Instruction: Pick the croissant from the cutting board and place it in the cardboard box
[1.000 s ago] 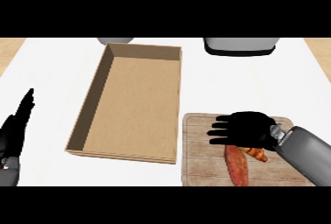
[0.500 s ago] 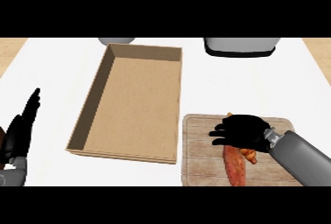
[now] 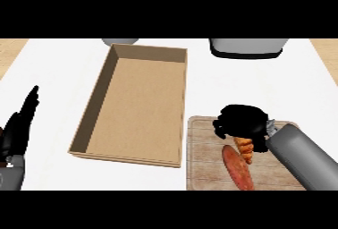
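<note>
Right hand (image 3: 242, 121) curled around the upper end of the croissant (image 3: 246, 150), which is shown above the cutting board (image 3: 204, 154) beside a red sausage (image 3: 238, 167). Transfer to the cardboard box (image 3: 135, 103) remains. Left hand (image 3: 20, 127) rests open at the tabletop's left edge.

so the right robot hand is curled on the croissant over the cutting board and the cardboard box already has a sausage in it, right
Not quite. The head view shows the cardboard box empty; the sausage lies on the cutting board. The rest holds: the right robot hand is curled on the croissant over the board.
</note>
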Controlling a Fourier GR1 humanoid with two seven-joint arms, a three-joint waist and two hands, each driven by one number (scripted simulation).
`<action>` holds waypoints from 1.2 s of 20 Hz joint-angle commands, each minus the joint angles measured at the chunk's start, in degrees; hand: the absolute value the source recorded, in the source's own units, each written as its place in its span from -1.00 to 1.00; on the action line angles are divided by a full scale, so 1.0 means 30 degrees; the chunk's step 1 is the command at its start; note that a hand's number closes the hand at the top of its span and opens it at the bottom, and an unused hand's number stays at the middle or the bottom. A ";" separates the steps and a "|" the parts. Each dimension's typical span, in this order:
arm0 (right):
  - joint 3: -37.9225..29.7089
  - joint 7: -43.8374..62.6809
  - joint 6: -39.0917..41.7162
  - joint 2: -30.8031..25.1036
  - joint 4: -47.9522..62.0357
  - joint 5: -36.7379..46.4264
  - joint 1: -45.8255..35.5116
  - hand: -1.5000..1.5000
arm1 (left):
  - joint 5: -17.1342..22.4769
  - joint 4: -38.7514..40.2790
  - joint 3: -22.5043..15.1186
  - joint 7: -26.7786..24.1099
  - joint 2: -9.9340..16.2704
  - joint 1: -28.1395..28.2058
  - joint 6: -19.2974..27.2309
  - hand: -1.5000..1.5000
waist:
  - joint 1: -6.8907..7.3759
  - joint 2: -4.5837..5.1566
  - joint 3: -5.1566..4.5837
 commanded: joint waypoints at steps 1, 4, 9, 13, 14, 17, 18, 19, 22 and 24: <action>-0.3850 0.0898 0.0525 0.1560 0.3052 -0.2798 -0.1380 1.00 | -0.0161 0.0121 -0.0098 0.0305 0.0170 -0.0744 -0.0145 0.00 | 0.0265 0.0456 0.0176; -0.7008 0.1540 0.0403 0.1865 0.5526 -0.4743 -0.2851 1.00 | 0.0154 -0.0079 0.0036 -0.0516 0.0268 -0.0051 -0.0488 0.00 | 0.0867 0.0562 0.0185; -0.9227 0.1714 -0.2646 0.2272 0.8912 -0.4776 -0.5992 1.00 | -0.0003 0.0616 -0.0114 -0.0290 -0.0192 -0.0553 -0.0326 0.00 | 0.0714 0.0521 0.0161; -1.0948 0.0277 -0.2896 0.1878 1.0003 -0.6109 -0.7986 1.00 | -0.0242 0.0058 -0.0260 -0.0395 -0.0391 0.0228 -0.0164 0.00 | 0.0578 0.0356 0.0156; -1.1562 -0.0219 -0.3044 0.1693 1.0019 -0.6681 -0.8366 1.00 | -0.0202 0.0196 0.0077 0.0172 0.0167 -0.0739 -0.0332 0.00 | 0.0462 0.0371 0.0162; -1.1759 -0.2379 -0.3791 0.2228 1.0070 -0.7222 -0.8731 1.00 | -0.0252 0.1150 0.0076 -0.0180 -0.0225 -0.1034 -0.0226 0.00 | 0.0208 0.0329 0.0146; -1.1945 -0.2053 -0.2847 0.2401 0.9457 -0.7701 -0.9181 1.00 | 0.0006 0.0844 0.0392 -0.0235 0.0011 -0.0560 -0.0415 0.00 | 0.0138 0.0226 0.0140; -1.1561 -0.1799 -0.3026 0.3341 0.9179 -0.7565 -0.9299 1.00 | -0.0544 0.0555 0.0036 -0.0661 -0.0578 0.0174 0.0359 0.00 | 0.0164 0.0197 0.0137; -1.1611 -0.2004 -0.1792 0.3480 0.9153 -0.7877 -0.9690 1.00 | -0.0032 -0.0197 0.0572 0.0445 0.0350 -0.0073 -0.0763 0.00 | -0.0008 0.0135 0.0138; -1.1655 -0.1827 -0.1281 0.4379 1.0085 -0.8156 -1.0212 1.00 | -0.0050 -0.0369 0.0654 -0.1035 0.0045 0.1225 -0.0466 0.00 | 0.0180 0.0168 0.0133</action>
